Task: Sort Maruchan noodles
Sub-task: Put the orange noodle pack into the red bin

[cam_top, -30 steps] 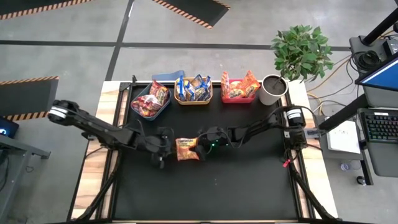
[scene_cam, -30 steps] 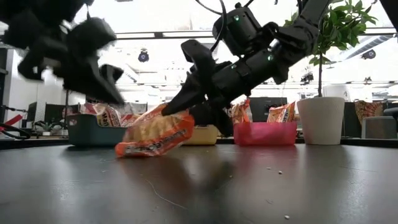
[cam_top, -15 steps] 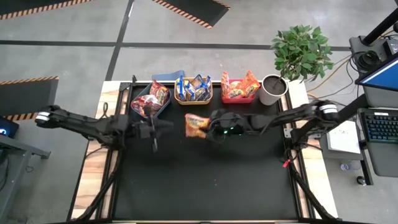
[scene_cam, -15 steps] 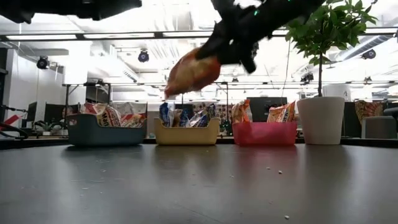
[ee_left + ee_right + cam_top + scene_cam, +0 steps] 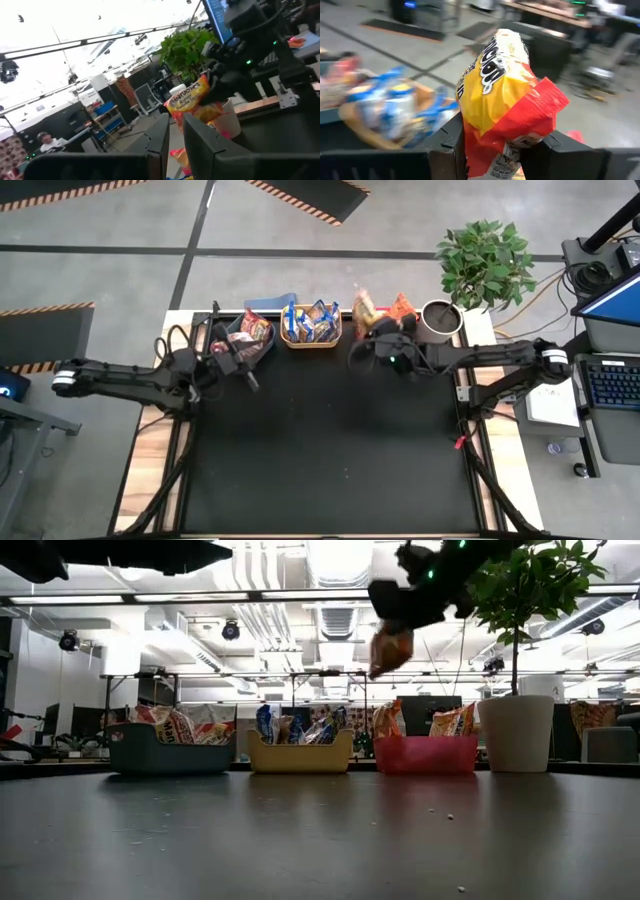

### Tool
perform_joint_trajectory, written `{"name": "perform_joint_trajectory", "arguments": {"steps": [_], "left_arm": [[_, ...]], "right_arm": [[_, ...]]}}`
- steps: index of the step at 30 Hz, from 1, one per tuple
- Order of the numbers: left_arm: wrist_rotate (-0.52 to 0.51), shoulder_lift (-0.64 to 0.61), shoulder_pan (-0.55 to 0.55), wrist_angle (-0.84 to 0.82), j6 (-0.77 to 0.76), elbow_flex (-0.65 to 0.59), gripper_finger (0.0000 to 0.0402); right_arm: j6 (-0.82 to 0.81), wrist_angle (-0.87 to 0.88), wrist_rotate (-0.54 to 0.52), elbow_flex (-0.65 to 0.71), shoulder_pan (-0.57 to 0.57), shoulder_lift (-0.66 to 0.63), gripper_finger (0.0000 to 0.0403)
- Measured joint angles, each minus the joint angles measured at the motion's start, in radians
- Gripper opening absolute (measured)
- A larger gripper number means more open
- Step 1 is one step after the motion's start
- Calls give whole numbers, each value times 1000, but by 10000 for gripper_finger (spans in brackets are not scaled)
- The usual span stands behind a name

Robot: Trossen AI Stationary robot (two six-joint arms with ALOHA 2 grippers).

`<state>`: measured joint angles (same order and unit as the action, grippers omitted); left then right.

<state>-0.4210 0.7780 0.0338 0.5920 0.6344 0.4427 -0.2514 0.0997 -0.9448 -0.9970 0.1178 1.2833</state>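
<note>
**Last packet in the air, table otherwise bare of noodles**

Starting at the left of the table, my left gripper [image 5: 243,360] sits by the blue bin [image 5: 222,358], its two fingers close together with nothing between them in the left wrist view. That bin already holds red-trimmed packets [image 5: 253,332]. I judge that arm to be waiting.

Next along, the yellow bin [image 5: 310,338] holds the blue-trimmed packets [image 5: 312,321], standing on edge.

Further right is the red bin [image 5: 385,338], with orange-trimmed packets [image 5: 403,307] showing in it. My right gripper [image 5: 372,330] hangs above this bin, well off the table in the low view, its fingers clamped on one noodle packet [image 5: 506,95] with a yellow front and red-orange trim. The packet dangles over the bin's near-left part.

I see no packets lying on the black mat [image 5: 330,440], so sorting looks nearly done. What is left, as I judge it, is lowering this packet into the red bin and letting go.
</note>
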Motion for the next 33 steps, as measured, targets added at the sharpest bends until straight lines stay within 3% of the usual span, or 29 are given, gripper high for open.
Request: {"name": "perform_joint_trajectory", "arguments": {"steps": [9, 17, 33], "left_arm": [[-43, 0, 6, -1, 19, 0, 39], [-44, 0, 6, -10, 19, 0, 39], [-44, 2, 6, -10, 35, 0, 39]], "right_arm": [[-42, 4, -80, 0, 157, 73, 121], [-149, 41, -103, 0, 227, 152, 121], [-513, 82, -76, 1, 252, 316, 125]]}}
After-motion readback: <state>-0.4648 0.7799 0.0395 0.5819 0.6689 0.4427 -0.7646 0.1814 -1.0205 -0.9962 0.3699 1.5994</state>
